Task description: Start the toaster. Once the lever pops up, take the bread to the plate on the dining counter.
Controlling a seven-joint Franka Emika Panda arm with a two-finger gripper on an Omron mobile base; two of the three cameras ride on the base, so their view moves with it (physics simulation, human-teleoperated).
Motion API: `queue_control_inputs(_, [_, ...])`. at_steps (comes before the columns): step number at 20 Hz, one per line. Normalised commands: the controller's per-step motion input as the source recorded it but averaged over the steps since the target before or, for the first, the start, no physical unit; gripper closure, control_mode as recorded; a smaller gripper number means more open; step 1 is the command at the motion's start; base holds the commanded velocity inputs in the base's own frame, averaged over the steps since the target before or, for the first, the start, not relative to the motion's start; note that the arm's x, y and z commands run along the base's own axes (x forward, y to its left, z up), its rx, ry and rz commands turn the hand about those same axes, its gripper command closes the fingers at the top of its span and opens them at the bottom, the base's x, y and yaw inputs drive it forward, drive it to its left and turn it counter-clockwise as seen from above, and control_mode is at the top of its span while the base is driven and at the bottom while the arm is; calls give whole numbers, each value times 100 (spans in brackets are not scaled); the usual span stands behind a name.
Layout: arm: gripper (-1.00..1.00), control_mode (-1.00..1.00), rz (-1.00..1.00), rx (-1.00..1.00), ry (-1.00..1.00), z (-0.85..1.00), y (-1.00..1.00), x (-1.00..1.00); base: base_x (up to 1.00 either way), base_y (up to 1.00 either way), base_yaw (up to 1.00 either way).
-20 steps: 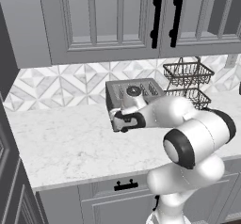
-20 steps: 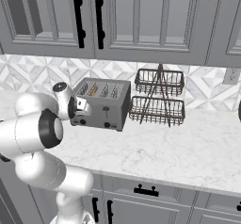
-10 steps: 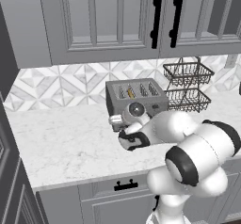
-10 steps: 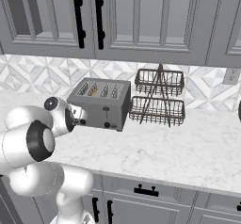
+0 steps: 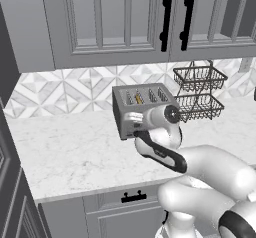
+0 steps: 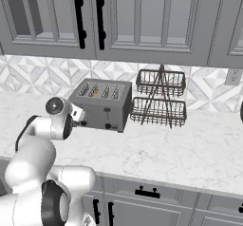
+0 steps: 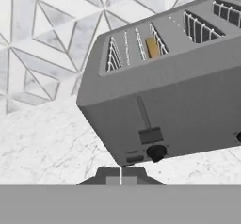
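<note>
Toaster: grey toaster (image 5: pixel 142 107) stands on the white marble worktop (image 5: pixel 70 152), by the patterned tile wall (image 5: pixel 60 89)
Bread: golden slice (image 7: pixel 152 47) sits low in a toaster slot
Claw: gripper (image 7: pixel 121 177) pinched together, holding nothing, just in front of the toaster
Room: grey cabinets (image 6: pixel 142 21) above the toaster, wire basket rack (image 6: pixel 159 99) just beside it

White arm rises from base, upper links bulky, bends forward at elbow. Forearm reaches forward and up in left base view, dark band along its underside. Wrist turned so hand lies roughly level. Gripper (image 7: pixel 121 175) jaws closed together, dark fingertips meeting with only thin seam between them, nothing held. In right base view gripper (image 6: pixel 80 120) points right, round wrist joint cap above and behind it.
</note>
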Motion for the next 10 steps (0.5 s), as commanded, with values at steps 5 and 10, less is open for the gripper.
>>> queue_control_inputs(5, [100,-100,0,15,11,100,0,-1,0,0,0])
queue_control_inputs(10, [100,-100,0,3,26,100,0,-23,0,0,0])
